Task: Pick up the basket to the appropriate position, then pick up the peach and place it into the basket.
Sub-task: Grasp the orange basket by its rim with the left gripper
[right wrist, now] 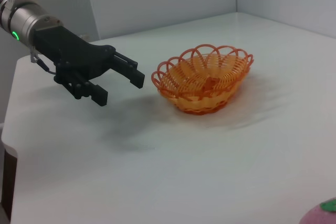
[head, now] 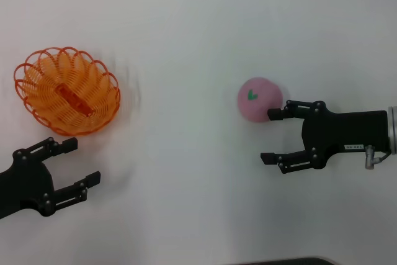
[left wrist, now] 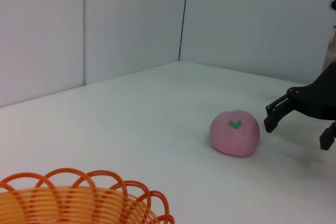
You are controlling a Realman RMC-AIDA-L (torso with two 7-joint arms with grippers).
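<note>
The oval orange wire basket with a looped, scalloped rim (head: 67, 90) sits on the white table (head: 186, 35) at the robot's far left, well apart from the round pink peach with a small green leaf mark (head: 259, 99), which lies right of centre. The left gripper (head: 80, 162) hovers just beside the basket's near edge with its black fingers spread apart and nothing between them. The right gripper (head: 270, 136) is also spread wide and empty; its upper fingertip looks to be touching or almost touching the peach's near side, while the lower finger stands clear of it.

The main risk lies at the peach: it is round and free on a smooth surface, so if the right gripper closes or advances with only one finger meeting the fruit, the peach would likely roll away instead of being gripped. The fingers would need to straddle it first.

At the basket, the thin wire loops give little to hold, so a grasp that catches only one loop could let the basket tilt or slip as it lifts. The basket appears sharp in the head view and sits still on the table, which would make a clean grip easier
</note>
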